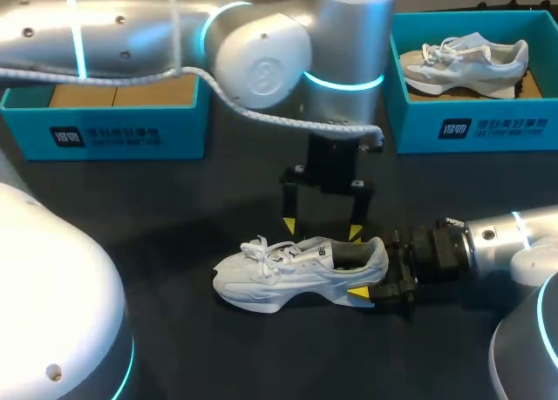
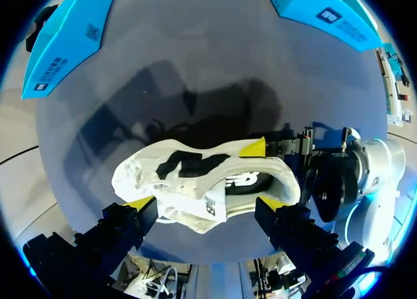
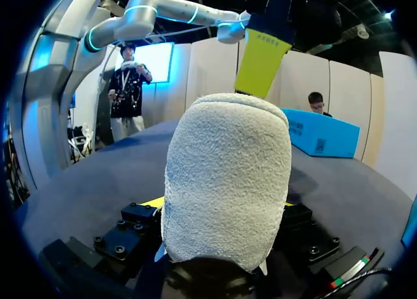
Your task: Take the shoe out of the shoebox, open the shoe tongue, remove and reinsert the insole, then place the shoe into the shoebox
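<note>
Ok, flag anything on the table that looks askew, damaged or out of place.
Nothing stands out. The shoe stands upright on its sole on the table, heel gripped by the right gripper, with the left gripper open above it. Only its laces lie loose.

Findings, head view. The shoe (image 1: 296,274) lies on its sole at frame centre.

- **From above:** the approach is taken by the left end effector (image 1: 322,229), its fingers spread just over the collar.
- **Heel side, right of centre:** blocked by the right end effector (image 1: 377,274), clamped on the heel.
- **Open ground:** bare table (image 1: 174,217) lies left of the toe and along the lower centre.
- **Between the boxes:** the left arm (image 1: 261,60) fills the gap between the upper-left shoebox (image 1: 113,125) and the upper-right shoebox (image 1: 475,125).
</note>
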Controlling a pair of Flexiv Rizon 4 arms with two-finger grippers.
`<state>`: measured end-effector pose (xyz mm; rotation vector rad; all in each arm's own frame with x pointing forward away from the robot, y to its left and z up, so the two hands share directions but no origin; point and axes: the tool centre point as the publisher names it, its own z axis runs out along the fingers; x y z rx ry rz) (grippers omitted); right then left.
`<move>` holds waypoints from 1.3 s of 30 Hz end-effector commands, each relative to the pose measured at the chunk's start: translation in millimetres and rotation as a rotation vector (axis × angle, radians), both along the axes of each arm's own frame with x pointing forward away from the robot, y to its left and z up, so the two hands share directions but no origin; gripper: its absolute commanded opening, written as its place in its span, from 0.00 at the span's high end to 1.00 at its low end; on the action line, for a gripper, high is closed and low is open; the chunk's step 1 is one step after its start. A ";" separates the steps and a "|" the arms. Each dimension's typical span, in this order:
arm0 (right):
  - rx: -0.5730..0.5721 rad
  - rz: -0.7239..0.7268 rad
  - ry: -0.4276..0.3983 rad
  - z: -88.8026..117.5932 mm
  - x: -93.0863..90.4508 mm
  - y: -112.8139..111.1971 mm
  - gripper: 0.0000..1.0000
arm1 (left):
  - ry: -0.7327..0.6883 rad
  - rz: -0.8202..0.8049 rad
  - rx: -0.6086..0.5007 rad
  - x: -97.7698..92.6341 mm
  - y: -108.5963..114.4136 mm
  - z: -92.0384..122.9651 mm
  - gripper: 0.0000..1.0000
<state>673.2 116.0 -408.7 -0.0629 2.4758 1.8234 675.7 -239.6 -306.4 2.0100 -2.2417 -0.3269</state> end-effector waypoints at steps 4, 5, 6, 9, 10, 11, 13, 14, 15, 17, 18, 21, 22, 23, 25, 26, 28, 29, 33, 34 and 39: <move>-0.005 0.000 0.001 -0.5 -2.4 1.6 1.00 | -0.017 -0.015 0.139 -10.3 -6.0 -16.1 0.00; -0.005 0.000 0.001 -0.5 -2.4 1.6 1.00 | -0.010 -0.009 0.152 -11.0 -5.0 -17.4 0.00; -0.005 0.000 0.001 -0.5 -2.4 1.6 1.00 | -0.014 -0.007 0.159 -11.2 -4.5 -18.8 0.00; -0.005 0.000 0.001 -0.5 -2.4 1.6 1.00 | -0.002 0.007 0.187 -11.1 -3.2 -22.6 0.00; -0.005 0.000 0.001 -0.5 -2.4 1.6 1.00 | 0.007 0.007 0.193 -11.2 -2.5 -23.1 0.00; -0.005 0.000 0.001 -0.5 -2.4 1.6 1.00 | 0.013 0.006 0.199 -11.1 -1.2 -23.8 0.00; -0.005 0.000 0.001 -0.5 -2.4 1.6 1.00 | 0.010 0.007 0.218 -11.4 0.8 -25.5 0.00; -0.005 0.000 0.001 -0.5 -2.4 1.6 1.00 | 0.009 0.006 0.239 -12.0 2.7 -27.7 0.00; -0.005 0.000 0.001 -0.5 -2.4 1.6 1.00 | 0.005 0.008 0.245 -12.1 3.3 -28.8 0.00; -0.005 0.000 0.001 -0.5 -2.4 1.6 1.00 | -0.003 0.020 0.269 -11.6 5.3 -31.7 0.00; -0.005 0.000 0.001 -0.5 -2.4 1.6 1.00 | -0.005 0.023 0.277 -11.5 6.1 -32.9 0.00; -0.005 0.000 0.001 -0.5 -2.4 1.6 1.00 | -0.001 0.022 0.307 -12.7 9.5 -35.2 0.04; -0.005 0.000 0.001 -0.5 -2.4 1.6 1.00 | 0.002 0.021 0.316 -13.0 10.0 -35.5 0.04; -0.005 0.000 0.001 -0.5 -2.4 1.6 1.00 | -0.004 0.022 0.326 -13.6 11.2 -36.4 0.05; -0.005 0.000 0.001 -0.5 -2.4 1.6 1.00 | -0.001 0.021 0.343 -14.9 13.1 -36.9 0.08; -0.005 0.000 0.001 -0.5 -2.4 1.6 1.00 | -0.006 0.015 0.354 -16.7 15.5 -36.2 0.09; -0.005 0.000 0.001 -0.5 -2.4 1.6 1.00 | 0.001 0.012 0.368 -17.6 17.6 -35.5 0.10; -0.005 0.000 0.001 -0.5 -2.4 1.6 1.00 | -0.002 0.009 0.374 -17.8 18.8 -35.0 0.11; -0.005 0.000 0.001 -0.5 -2.4 1.6 1.00 | 0.013 -0.001 0.376 -19.2 22.8 -30.8 0.15; -0.005 0.000 0.001 -0.5 -2.4 1.6 1.00 | 0.019 -0.005 0.376 -19.7 23.3 -30.2 0.17; -0.005 0.000 0.001 -0.5 -2.4 1.6 1.00 | 0.025 -0.004 0.365 -22.2 29.8 -21.7 0.35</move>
